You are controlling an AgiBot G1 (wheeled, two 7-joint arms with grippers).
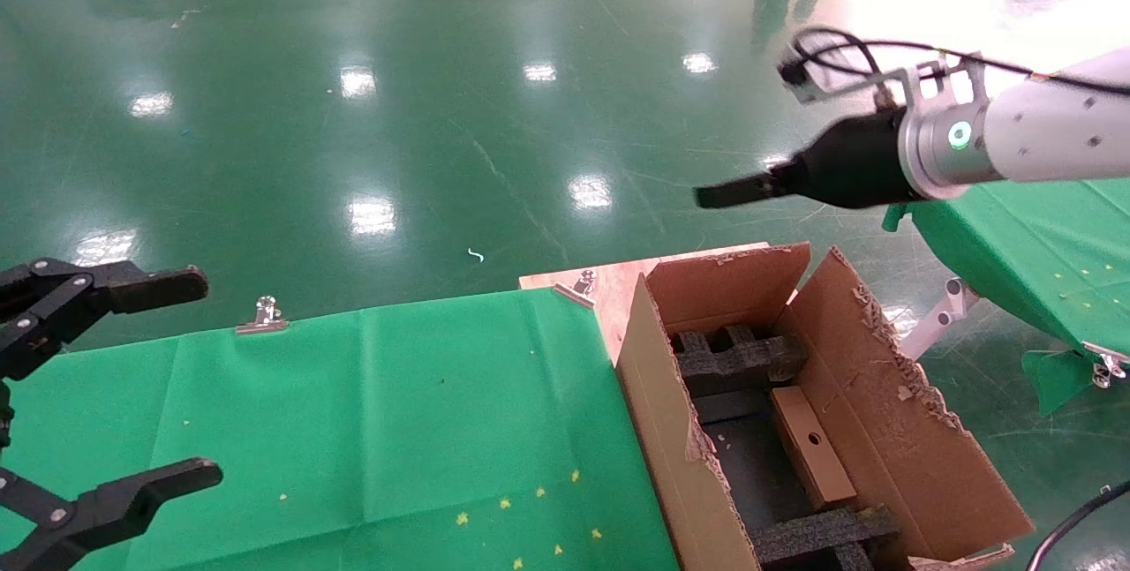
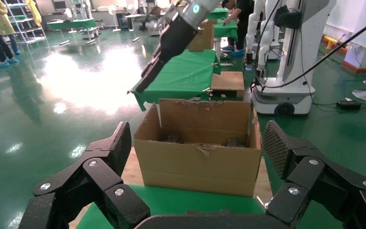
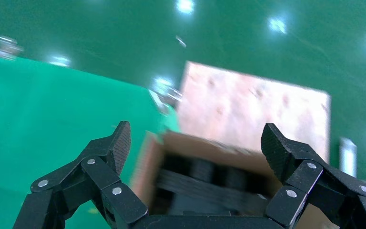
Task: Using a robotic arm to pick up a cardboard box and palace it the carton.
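The carton (image 1: 658, 412) stands open at the right end of the green table, with black foam spacers (image 1: 733, 359) inside. The slim cardboard box (image 1: 812, 447) lies inside it against the right wall, between the spacers. The white robotic arm's right gripper (image 1: 737, 191) hangs above the carton's far end, open and empty. In the right wrist view this gripper (image 3: 196, 140) has its fingers spread over the blurred carton (image 3: 145, 167). My left gripper (image 1: 203, 377) is open and empty over the table's left side. In the left wrist view it (image 2: 198, 145) faces the carton (image 2: 195, 167).
A green cloth table (image 1: 397, 430) held by metal clips (image 1: 262, 315) lies left of the carton. A wooden board (image 1: 609, 289) shows under the carton. A second green table (image 1: 1042, 244) stands at the right. Another robot's base (image 2: 286, 57) stands beyond the carton.
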